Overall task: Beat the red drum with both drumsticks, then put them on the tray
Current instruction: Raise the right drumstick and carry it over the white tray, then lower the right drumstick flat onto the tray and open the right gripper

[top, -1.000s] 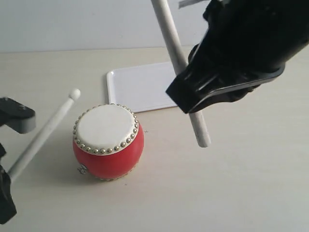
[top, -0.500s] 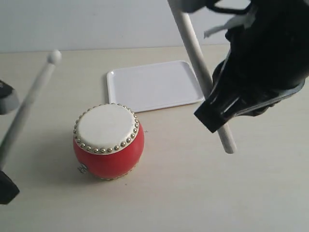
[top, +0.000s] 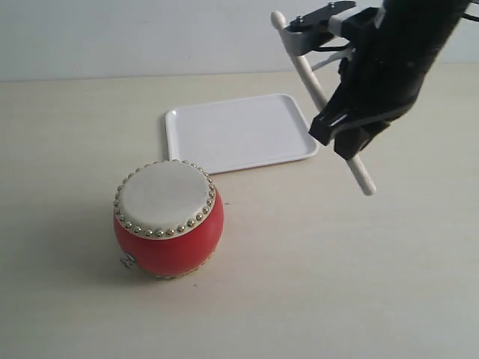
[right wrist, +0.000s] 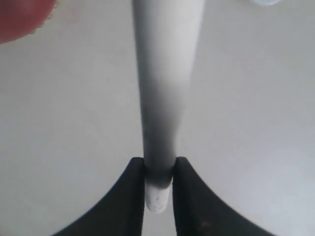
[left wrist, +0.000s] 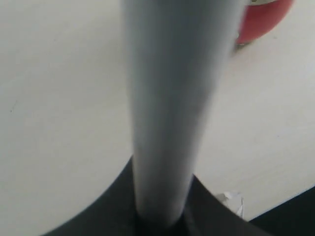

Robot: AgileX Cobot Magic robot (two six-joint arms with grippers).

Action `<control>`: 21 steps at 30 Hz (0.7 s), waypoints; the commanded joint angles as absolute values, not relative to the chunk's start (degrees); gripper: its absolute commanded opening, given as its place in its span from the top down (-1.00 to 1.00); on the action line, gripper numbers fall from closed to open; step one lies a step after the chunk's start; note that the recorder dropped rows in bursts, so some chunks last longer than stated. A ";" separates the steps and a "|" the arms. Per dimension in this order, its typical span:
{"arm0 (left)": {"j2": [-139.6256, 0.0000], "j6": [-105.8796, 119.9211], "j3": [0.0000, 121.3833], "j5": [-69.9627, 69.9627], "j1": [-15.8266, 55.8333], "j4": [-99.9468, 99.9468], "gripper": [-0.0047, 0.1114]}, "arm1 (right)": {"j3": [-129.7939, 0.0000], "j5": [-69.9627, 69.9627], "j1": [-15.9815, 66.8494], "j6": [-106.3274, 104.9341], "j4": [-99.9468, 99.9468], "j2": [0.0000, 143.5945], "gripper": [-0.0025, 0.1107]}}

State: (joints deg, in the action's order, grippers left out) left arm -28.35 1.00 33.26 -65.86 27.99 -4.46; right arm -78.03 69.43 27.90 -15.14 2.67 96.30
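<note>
The red drum (top: 168, 224) stands upright on the table with its cream skin facing up, in front of the white tray (top: 236, 131). My right gripper (top: 342, 140) hangs by the tray's right edge, shut on a pale drumstick (top: 304, 69) that slants with its bead tip up and back. In the right wrist view the jaws (right wrist: 158, 172) pinch that drumstick (right wrist: 165, 73) near its butt end. My left gripper (left wrist: 162, 216) is out of the exterior view. It is shut on the other drumstick (left wrist: 172, 98), with the drum (left wrist: 263, 22) off to one side.
The pale table (top: 337, 284) stretches around the drum and tray, with a light wall behind. A corner of the red drum (right wrist: 19, 17) shows in the right wrist view. A dark table edge (left wrist: 300, 211) shows in the left wrist view.
The left arm and its stick swung up and out of the exterior view to the left. The right arm drew back and right, carrying its stick to the tray's right edge.
</note>
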 commanded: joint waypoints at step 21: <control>-23.72 -4.36 31.73 -64.89 27.98 -4.82 0.92 | -97.00 41.80 26.28 -71.16 -17.30 121.99 0.96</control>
